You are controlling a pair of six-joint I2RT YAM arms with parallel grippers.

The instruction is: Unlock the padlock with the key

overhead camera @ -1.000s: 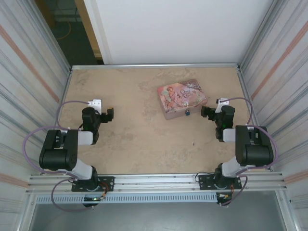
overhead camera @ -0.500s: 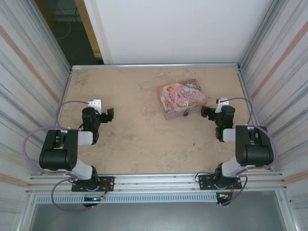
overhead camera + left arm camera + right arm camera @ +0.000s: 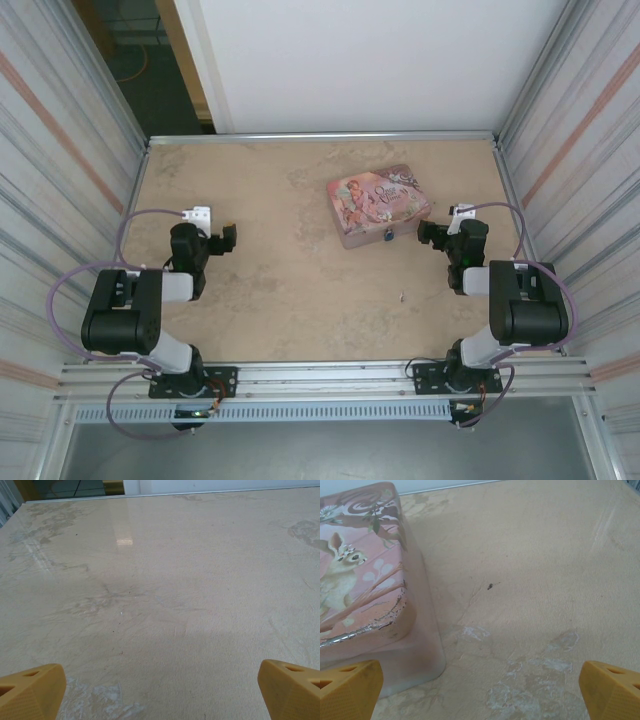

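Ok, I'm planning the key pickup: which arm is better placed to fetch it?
Right, probably. The right gripper is open beside the pink tin and the padlock, and the key lies nearer its base. The left gripper, also open, is far off on the other side.

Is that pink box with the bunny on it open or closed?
Closed: the pink tin has its lid lying flat on its body, and the small padlock sits against its near side.
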